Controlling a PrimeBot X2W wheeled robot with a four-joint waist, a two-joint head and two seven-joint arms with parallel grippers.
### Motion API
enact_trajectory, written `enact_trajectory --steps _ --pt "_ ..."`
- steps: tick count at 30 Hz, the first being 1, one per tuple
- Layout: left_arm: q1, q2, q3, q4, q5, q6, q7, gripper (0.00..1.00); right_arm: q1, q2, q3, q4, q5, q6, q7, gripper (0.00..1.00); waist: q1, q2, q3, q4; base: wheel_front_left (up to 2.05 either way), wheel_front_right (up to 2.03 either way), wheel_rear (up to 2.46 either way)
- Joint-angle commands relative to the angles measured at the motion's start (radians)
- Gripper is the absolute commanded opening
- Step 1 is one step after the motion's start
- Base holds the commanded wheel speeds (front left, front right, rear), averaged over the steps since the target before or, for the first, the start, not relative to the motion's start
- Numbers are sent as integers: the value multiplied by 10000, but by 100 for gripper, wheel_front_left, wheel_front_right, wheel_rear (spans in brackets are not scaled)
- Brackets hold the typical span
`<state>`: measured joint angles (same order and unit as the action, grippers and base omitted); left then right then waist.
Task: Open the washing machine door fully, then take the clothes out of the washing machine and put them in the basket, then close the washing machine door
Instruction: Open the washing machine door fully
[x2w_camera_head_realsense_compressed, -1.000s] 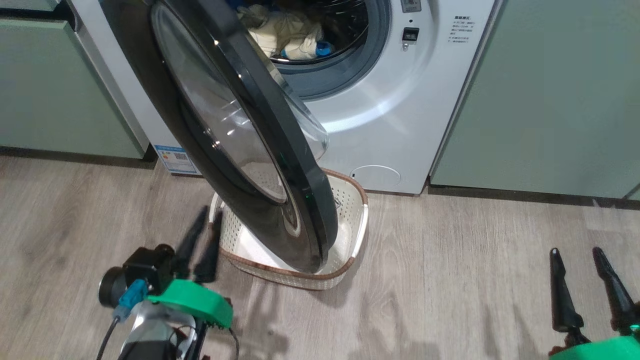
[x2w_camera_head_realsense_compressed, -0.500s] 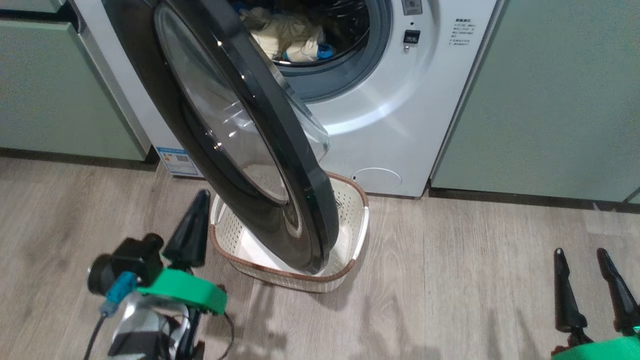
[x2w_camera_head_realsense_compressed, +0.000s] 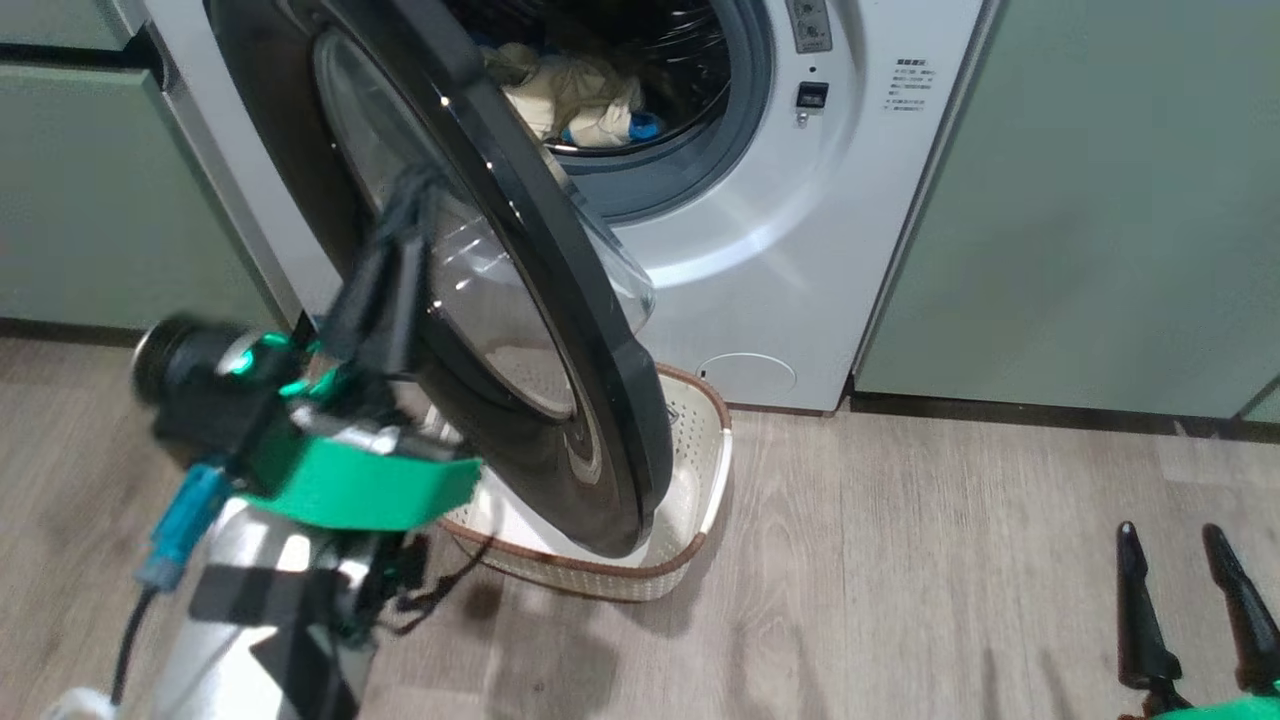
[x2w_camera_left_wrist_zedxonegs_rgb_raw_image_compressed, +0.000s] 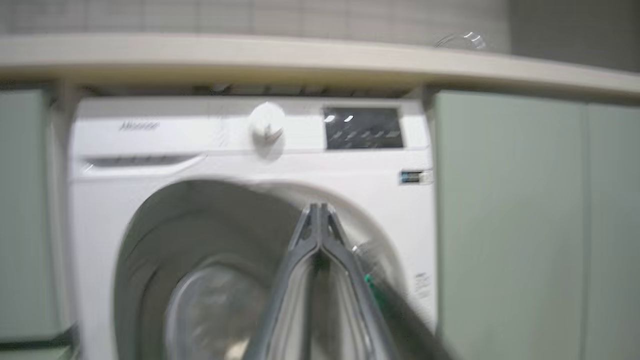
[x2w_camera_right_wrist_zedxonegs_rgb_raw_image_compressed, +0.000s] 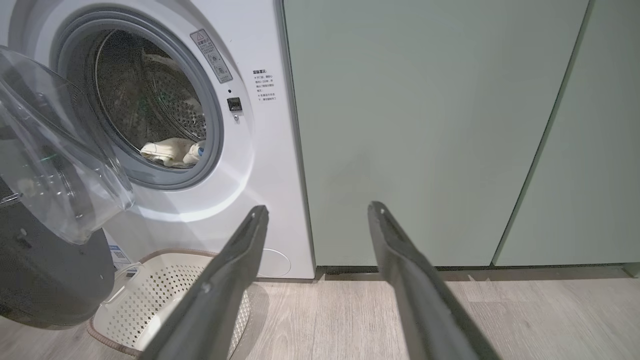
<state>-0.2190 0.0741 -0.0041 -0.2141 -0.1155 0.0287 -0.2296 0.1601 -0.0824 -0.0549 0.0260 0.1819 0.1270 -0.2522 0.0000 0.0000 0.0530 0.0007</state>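
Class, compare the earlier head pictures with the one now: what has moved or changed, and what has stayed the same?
The left gripper has shut its two long dark fingers on nothing and risen from beside the cream perforated plastic basket to in front of the round black-rimmed glass door. Unchanged: door partly open, cream-and-blue clothes in the white washing machine, right gripper open.

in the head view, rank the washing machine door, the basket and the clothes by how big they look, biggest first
1. washing machine door, by far; also nearest the camera
2. basket, partly hidden by the door
3. clothes, a small patch, farthest off, partly behind the door
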Motion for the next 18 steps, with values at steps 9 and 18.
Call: enact_trajectory --steps 9,18 --pt "-1018 -52 -1998 -1580 -270 -772 1739 0 -120 0 173 -575 -262 37 -95 100 0 0 -46 -338 0 0 0" --pt "-272 -148 -3183 -968 -775 -791 2571 0 61 78 208 -693 -355 37 -95 100 0 0 -102 -636 0 0 0"
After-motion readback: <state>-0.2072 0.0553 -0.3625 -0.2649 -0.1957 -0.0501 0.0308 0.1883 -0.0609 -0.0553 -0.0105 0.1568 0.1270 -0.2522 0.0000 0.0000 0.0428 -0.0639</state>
